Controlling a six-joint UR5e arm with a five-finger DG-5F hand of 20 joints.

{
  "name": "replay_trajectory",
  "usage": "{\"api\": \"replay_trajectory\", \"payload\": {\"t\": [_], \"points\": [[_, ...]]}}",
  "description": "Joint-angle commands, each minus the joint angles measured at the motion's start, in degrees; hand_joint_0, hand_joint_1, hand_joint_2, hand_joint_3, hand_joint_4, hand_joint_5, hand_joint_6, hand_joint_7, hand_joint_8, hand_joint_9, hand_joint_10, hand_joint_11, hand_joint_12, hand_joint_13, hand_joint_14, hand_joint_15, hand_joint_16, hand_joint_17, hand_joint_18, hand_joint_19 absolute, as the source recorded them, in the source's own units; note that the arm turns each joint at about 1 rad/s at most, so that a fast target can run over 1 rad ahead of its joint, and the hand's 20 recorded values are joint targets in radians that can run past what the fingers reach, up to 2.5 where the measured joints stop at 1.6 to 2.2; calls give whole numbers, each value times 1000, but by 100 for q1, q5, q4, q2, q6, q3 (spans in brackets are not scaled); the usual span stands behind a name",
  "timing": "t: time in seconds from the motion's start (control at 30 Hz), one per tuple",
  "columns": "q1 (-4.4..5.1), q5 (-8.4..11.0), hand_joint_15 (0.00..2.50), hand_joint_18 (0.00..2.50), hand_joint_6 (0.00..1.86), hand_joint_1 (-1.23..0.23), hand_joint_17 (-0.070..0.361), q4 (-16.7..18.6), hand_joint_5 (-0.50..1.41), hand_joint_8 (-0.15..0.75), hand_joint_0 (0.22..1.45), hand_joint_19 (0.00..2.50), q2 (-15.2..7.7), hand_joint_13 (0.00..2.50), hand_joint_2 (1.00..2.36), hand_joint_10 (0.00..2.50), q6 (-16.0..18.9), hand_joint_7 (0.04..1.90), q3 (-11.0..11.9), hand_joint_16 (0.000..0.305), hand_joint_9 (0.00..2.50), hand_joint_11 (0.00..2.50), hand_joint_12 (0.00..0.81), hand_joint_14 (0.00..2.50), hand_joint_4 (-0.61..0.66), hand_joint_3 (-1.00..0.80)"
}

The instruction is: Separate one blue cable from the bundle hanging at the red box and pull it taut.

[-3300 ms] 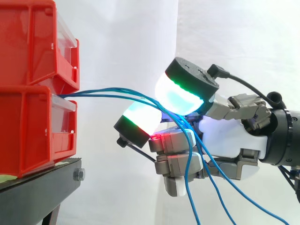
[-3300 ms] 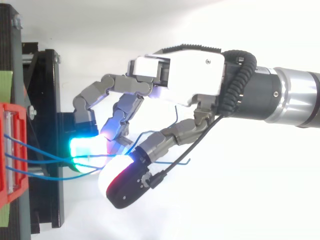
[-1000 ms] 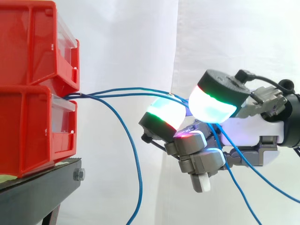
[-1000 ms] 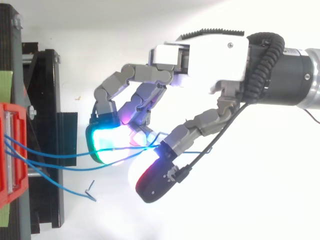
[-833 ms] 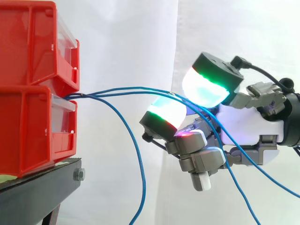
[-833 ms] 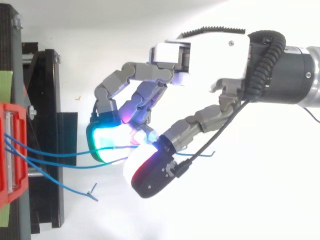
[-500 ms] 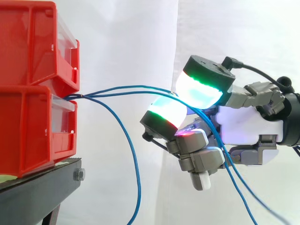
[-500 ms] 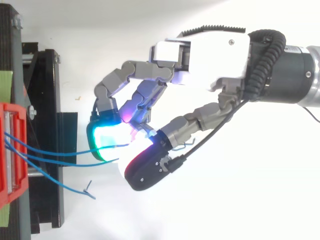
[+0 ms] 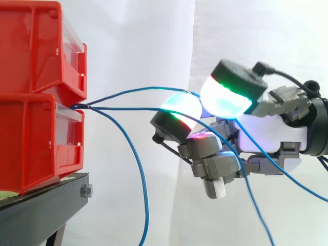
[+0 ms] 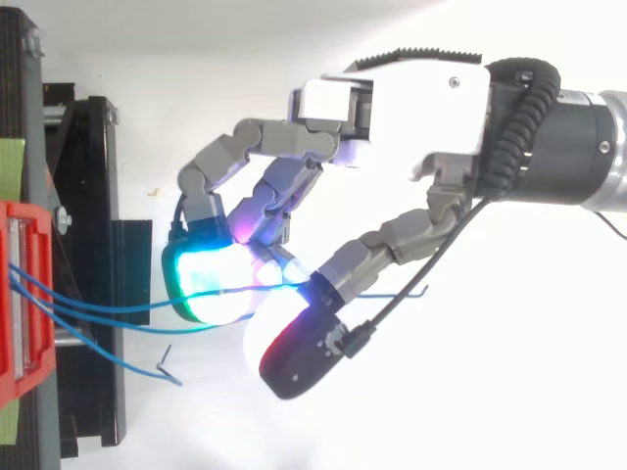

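Lifted a little since half a second ago, my hand [image 9: 266,136] at centre right pinches one blue cable [image 9: 138,89], which now arcs clear above the other blue cables [image 9: 137,159] from the red bins [image 9: 36,138] at left, separated but, I judge, not yet taut.

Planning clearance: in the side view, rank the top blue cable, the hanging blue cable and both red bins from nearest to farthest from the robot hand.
1. The top blue cable, pinched in the robot hand.
2. The hanging blue cable, dropping to its left.
3. The lower red bin and upper red bin, far left; too close to call.
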Motion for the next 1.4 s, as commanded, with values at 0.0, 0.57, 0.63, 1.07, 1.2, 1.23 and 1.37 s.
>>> {"api": "replay_trajectory", "payload": {"t": [0.0,0.57,0.63,1.07,1.2,1.23,1.37], "points": [[-3,0,1514,892,844,-785,121,60,-198,338,510,812,-3,998,1000,9,0,1107,5,54,845,1561,433,13,123,-500],[-12,167,1455,865,826,-680,112,165,-181,320,616,861,-11,973,1014,11,44,1197,93,50,864,1516,393,15,98,-320],[6,167,1455,864,838,-694,111,121,-177,313,612,863,-11,976,1018,10,44,1189,84,50,866,1551,399,16,74,-252],[50,290,1455,867,828,-721,112,112,-173,316,599,870,-11,972,1012,12,44,1188,40,50,882,1535,401,16,88,-346],[58,299,1453,867,810,-635,116,95,-171,325,559,872,-20,970,1000,12,44,1191,40,52,883,1530,407,16,110,-494],[58,290,1448,866,808,-625,117,95,-170,321,556,872,-11,970,1000,12,44,1183,40,52,880,1540,409,15,114,-500],[58,290,1446,857,774,-513,118,95,-165,322,550,884,-11,966,1000,12,44,1175,40,52,880,1526,409,14,126,-500]]}}
